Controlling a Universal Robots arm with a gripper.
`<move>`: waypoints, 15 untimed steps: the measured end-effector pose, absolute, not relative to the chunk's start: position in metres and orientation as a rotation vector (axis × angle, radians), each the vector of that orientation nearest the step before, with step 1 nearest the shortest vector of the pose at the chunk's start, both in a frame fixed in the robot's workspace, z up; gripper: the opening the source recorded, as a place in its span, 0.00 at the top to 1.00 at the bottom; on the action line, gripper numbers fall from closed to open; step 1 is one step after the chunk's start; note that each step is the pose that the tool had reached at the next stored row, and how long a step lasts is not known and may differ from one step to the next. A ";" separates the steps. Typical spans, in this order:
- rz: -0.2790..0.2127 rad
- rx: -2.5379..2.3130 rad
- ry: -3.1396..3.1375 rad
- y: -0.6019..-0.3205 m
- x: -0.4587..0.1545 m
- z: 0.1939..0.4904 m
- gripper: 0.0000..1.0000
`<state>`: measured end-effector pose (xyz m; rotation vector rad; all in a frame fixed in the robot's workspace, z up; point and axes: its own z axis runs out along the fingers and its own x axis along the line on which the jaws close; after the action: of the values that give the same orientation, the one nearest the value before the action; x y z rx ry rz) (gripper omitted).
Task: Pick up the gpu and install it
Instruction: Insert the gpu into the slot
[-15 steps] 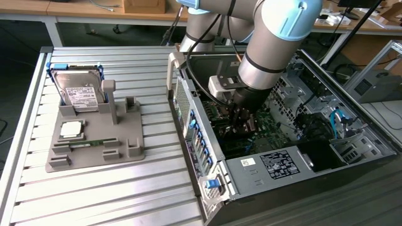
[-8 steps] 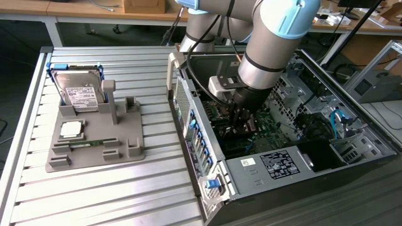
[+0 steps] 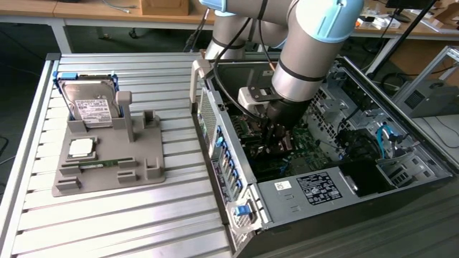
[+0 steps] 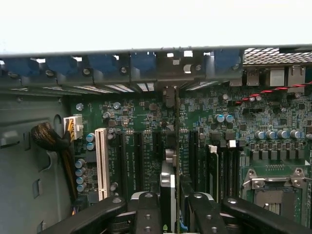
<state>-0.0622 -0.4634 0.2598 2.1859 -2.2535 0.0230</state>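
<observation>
The gpu [image 4: 171, 185] is a thin dark card seen edge-on, standing upright between my fingers [image 4: 148, 209]. My gripper [image 4: 174, 202] is shut on it. The card hangs over the black expansion slots [image 4: 158, 146] of the green motherboard [image 4: 146, 122], its far end reaching toward the rear bracket openings with blue clips [image 4: 141, 63]. I cannot tell whether its edge sits in a slot. In the exterior view my gripper [image 3: 276, 137] is down inside the open computer case [image 3: 237, 161], and the arm covers most of the card.
A white slot [image 4: 101, 163], a cable bundle [image 4: 48, 139], memory slots [image 4: 219, 165] and the CPU socket [image 4: 273, 190] flank the card. On the table to the exterior view's left, a grey holder [image 3: 147, 172] carries a hard drive [image 3: 90, 105], a processor [image 3: 81, 148] and a memory stick [image 3: 107, 162].
</observation>
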 end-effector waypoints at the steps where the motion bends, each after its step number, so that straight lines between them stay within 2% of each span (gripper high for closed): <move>1: 0.021 2.187 -2.254 -0.463 -0.062 0.260 0.73; 7: -0.020 2.204 -2.273 -0.463 -0.062 0.259 0.73; 15: -0.022 2.205 -2.273 -0.463 -0.062 0.258 0.73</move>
<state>-0.0621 -0.4634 0.2581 2.2050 -2.2732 -0.0216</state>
